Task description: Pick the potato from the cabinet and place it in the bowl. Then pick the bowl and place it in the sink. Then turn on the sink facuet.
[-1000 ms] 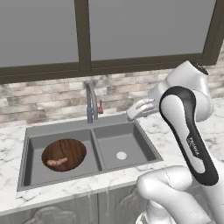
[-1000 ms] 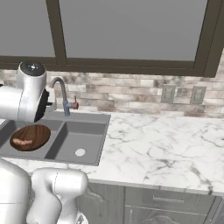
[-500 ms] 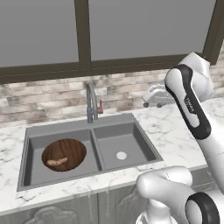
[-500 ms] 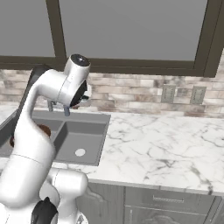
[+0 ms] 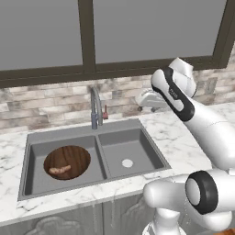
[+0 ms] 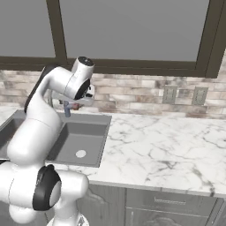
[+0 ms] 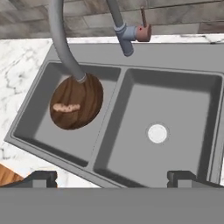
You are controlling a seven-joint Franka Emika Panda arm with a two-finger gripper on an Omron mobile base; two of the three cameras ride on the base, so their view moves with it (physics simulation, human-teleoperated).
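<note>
Tool (image 7: pixel 109 177) swung higher; tan potato (image 5: pixel 60 170) inside dark-brown bowl (image 5: pixel 73 155).

One sink (image 5: pixel 96 158) with two basins, one bowl (image 5: pixel 67 162), one potato (image 5: pixel 60 170), one faucet (image 5: pixel 96 108), two wall outlets (image 6: pixel 184 95)

The white jointed robot arm (image 5: pixel 206 124) rises from its base, bends at a raised elbow and reaches forward. Its two-finger gripper (image 7: pixel 111 177) points downward, dark fingertips (image 7: pixel 181 177) spread wide apart with nothing between them.
</note>
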